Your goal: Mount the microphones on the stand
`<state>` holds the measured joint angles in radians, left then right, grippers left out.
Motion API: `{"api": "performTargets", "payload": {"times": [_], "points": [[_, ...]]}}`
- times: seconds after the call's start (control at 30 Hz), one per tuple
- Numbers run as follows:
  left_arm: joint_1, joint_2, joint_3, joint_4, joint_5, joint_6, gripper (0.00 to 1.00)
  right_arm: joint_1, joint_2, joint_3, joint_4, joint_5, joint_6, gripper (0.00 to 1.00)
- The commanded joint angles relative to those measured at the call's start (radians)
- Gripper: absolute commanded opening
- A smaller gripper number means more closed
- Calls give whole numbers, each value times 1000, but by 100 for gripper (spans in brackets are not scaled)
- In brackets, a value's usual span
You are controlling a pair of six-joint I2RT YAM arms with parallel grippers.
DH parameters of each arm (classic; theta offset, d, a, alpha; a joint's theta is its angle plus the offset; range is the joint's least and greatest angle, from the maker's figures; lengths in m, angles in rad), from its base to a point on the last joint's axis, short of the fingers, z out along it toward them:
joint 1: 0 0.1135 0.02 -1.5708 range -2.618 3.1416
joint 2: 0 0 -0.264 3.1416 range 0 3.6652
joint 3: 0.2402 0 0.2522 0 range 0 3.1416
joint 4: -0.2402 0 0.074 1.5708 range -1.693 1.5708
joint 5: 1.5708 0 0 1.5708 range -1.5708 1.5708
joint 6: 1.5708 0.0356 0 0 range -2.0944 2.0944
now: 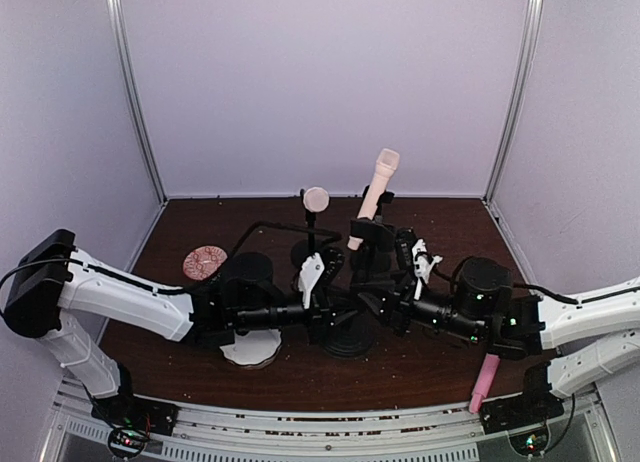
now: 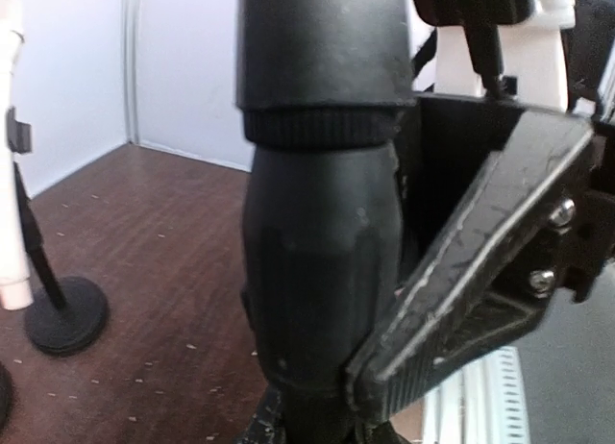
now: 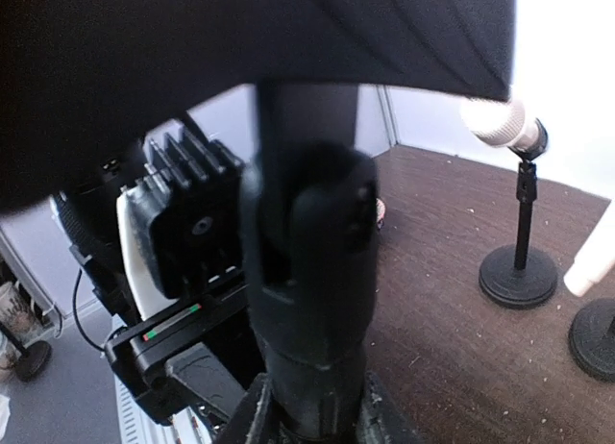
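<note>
Counting microphones [image 1: 383,174]: two cream, one pink; stands [image 1: 350,342]: three

Brown table [image 1: 440,362] under black stands [image 1: 348,340]

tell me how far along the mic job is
Done: two cream microphones sit on their own small stands, the upright cream microphone and the tilted cream microphone. In hand: the left gripper is shut on the pole of the third stand, and the right gripper is at the same pole, its grip unclear. Left: the pink microphone lies at the near edge of the table, not yet mounted.
</note>
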<state>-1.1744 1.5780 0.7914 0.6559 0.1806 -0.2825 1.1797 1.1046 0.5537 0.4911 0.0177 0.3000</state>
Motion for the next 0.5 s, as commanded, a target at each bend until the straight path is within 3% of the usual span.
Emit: {"api": "performTargets", "payload": {"times": [0.0, 0.1, 0.17, 0.27, 0.47], "points": [[14, -51, 2, 29, -177, 55, 0, 10, -37, 25, -5, 141, -3, 42], [23, -74, -5, 11, -69, 88, 0, -13, -106, -11, 0, -23, -77, 62], [46, -80, -10, 37, 116, 88, 0, -40, -144, -32, -4, -173, -105, 69], [56, -88, -20, 62, 282, 89, 0, -69, -176, -38, -47, -345, -129, 69], [56, -36, 39, 65, 561, 53, 0, -99, -191, -27, -74, -462, -121, 68]]}}
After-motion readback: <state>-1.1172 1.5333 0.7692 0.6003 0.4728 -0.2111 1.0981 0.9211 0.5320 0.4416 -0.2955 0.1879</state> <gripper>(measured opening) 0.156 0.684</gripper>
